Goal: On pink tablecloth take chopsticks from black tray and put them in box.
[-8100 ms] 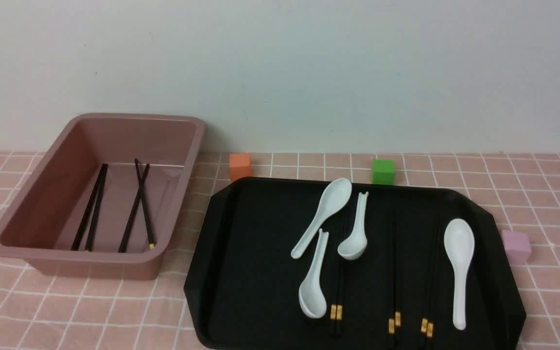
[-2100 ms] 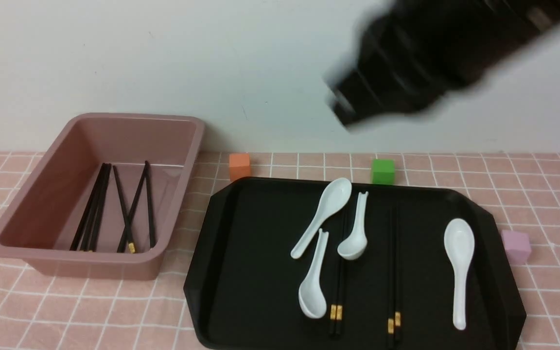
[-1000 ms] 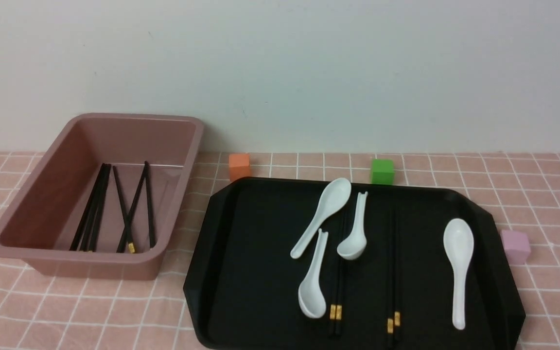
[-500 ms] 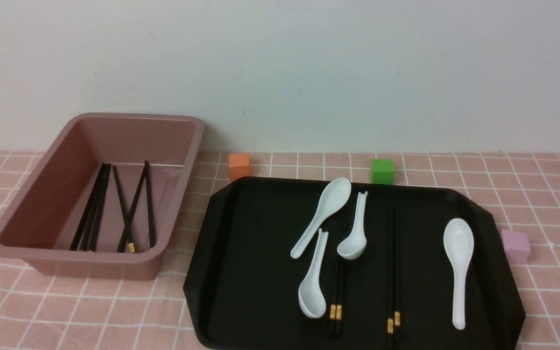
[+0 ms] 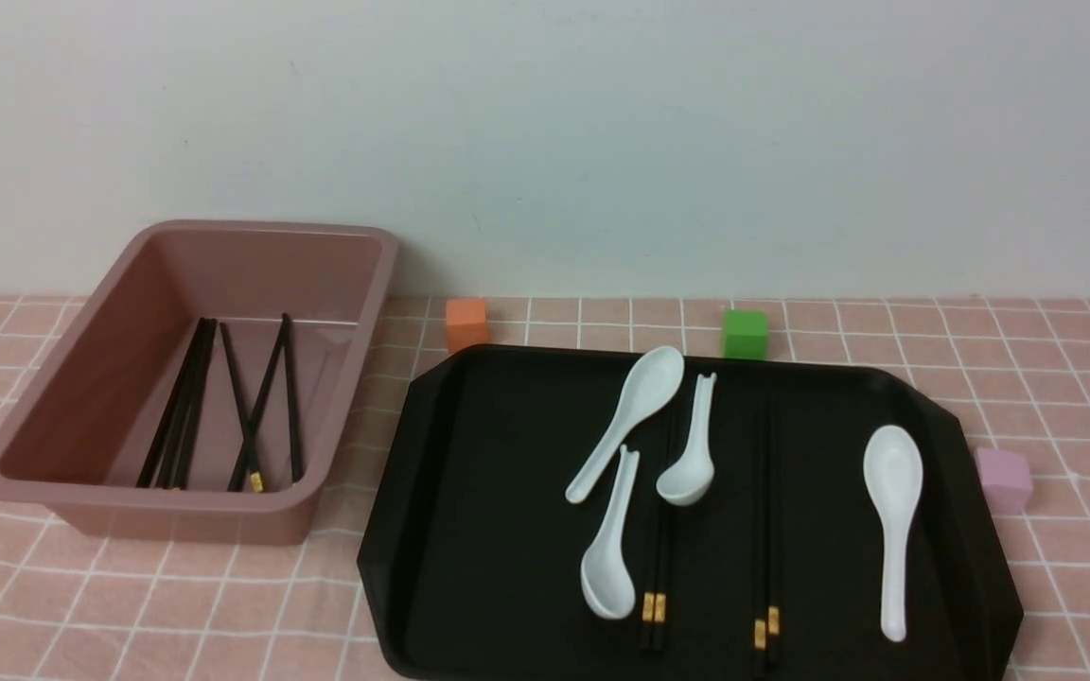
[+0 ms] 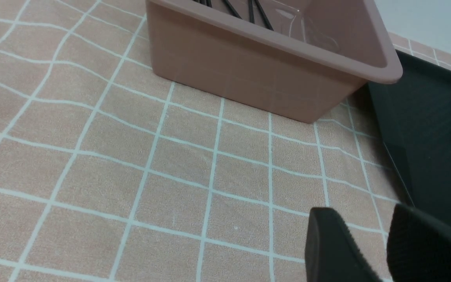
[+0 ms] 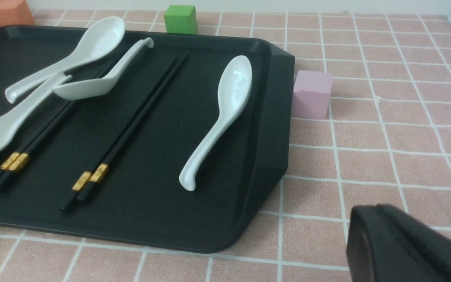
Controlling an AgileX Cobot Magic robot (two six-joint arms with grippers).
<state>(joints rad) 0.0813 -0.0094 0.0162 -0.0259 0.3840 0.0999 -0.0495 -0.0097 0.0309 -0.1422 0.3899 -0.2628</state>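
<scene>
The black tray [image 5: 498, 473] lies on the pink tablecloth [image 5: 176, 605] at the right. Two pairs of chopsticks lie on it: one pair [image 5: 656, 549] runs partly under the white spoons, the other pair [image 5: 764, 530] lies free to its right. Both pairs show in the right wrist view [image 7: 37, 139] [image 7: 139, 113]. The box [image 5: 176, 497] stands at the left with several chopsticks [image 5: 223, 407] inside. My left gripper [image 6: 362, 219] is open and empty, low over the cloth between box [image 6: 272, 37] and tray [image 6: 425, 117]. My right gripper [image 7: 378, 211] is shut and empty over the cloth right of the tray [image 7: 151, 196].
Several white spoons lie on the tray, one alone at its right [image 5: 893, 511] [image 7: 225, 105], the others clustered mid-tray [image 5: 628, 416]. An orange cube [image 5: 466, 323] and a green cube [image 5: 746, 333] stand behind the tray. A lilac cube [image 5: 1004, 480] [image 7: 312, 94] stands by its right edge.
Since 8 s ago, one pair of chopsticks has gone from the tray's right part into the box. The arm seen 2 s ago has left the front view. Nothing moved in the last second.
</scene>
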